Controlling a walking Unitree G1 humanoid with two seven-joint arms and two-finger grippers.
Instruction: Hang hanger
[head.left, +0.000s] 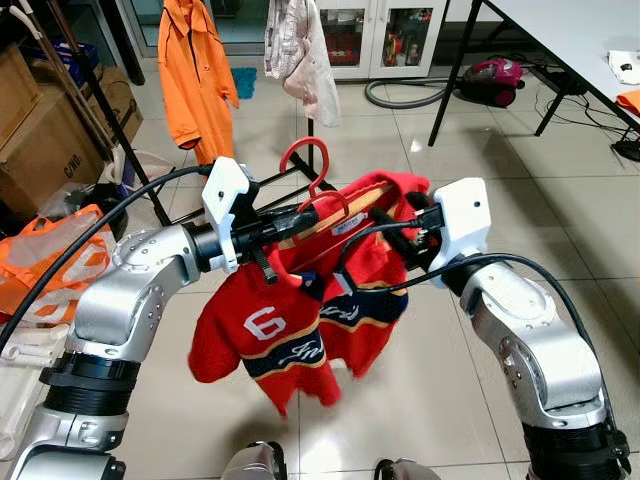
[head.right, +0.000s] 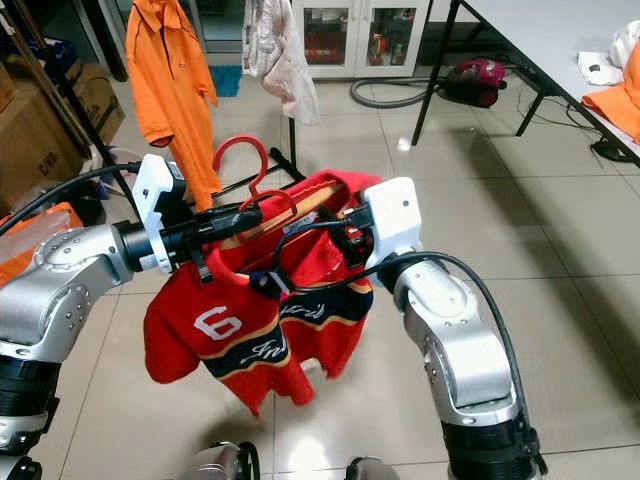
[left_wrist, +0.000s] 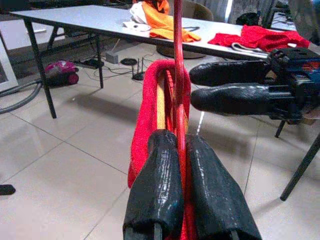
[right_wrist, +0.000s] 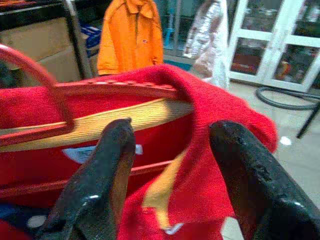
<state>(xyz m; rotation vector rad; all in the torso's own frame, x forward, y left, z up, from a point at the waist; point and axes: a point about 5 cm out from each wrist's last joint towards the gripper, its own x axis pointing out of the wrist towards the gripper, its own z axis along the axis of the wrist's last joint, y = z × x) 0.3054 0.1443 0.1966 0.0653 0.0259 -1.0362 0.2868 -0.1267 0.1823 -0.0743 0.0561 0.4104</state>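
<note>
The left gripper (left_wrist: 180, 150) pinches the thin red hanger (head.left: 318, 190) between its two pressed-together fingers, holding it raised in front of the robot over the tiled floor (head.left: 430, 330). A red jersey (head.left: 290, 325) with a white 6 hangs from the hanger. The right gripper (right_wrist: 172, 150) sits at the jersey's collar with its fingers spread apart, one on either side of the fabric. Behind, an orange garment (head.left: 195, 75) hangs on a clothes rack (head.left: 120, 135)

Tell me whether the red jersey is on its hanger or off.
On: the red jersey drapes from the red hanger, collar around it.
</note>
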